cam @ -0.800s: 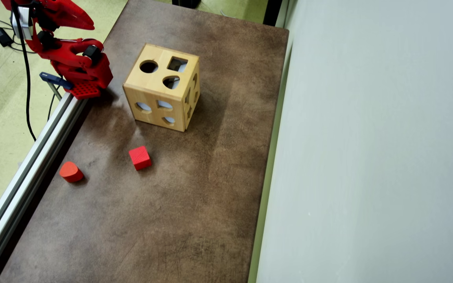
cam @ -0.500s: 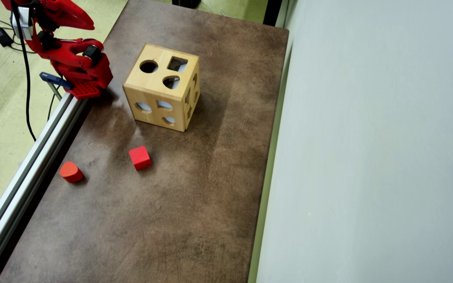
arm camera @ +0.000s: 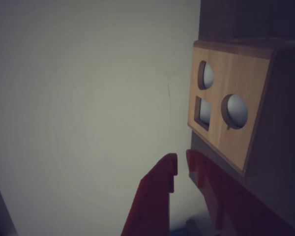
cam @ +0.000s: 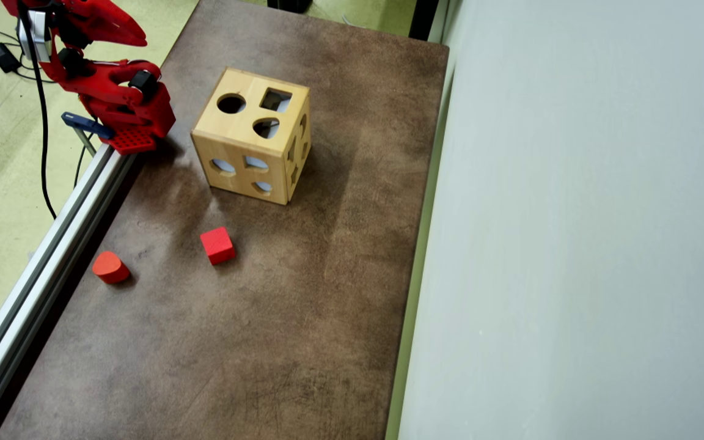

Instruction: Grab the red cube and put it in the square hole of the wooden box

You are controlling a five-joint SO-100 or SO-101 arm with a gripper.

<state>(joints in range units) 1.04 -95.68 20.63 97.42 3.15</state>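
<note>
Nothing's grabbed yet: the red two-finger gripper [arm camera: 181,166] has its jaws nearly closed and empty. The small red wooden cube [cam: 217,245] sits at 7 o'clock from the pale wooden shape-sorter box [cam: 252,135]. Next up is probably opening and reaching down to it; the dark square hole [cam: 275,99] waits on top.

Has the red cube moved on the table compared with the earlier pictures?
No. In the overhead view the red cube lies at the same spot below the wooden box and right of the orange-red block, as before.
</note>
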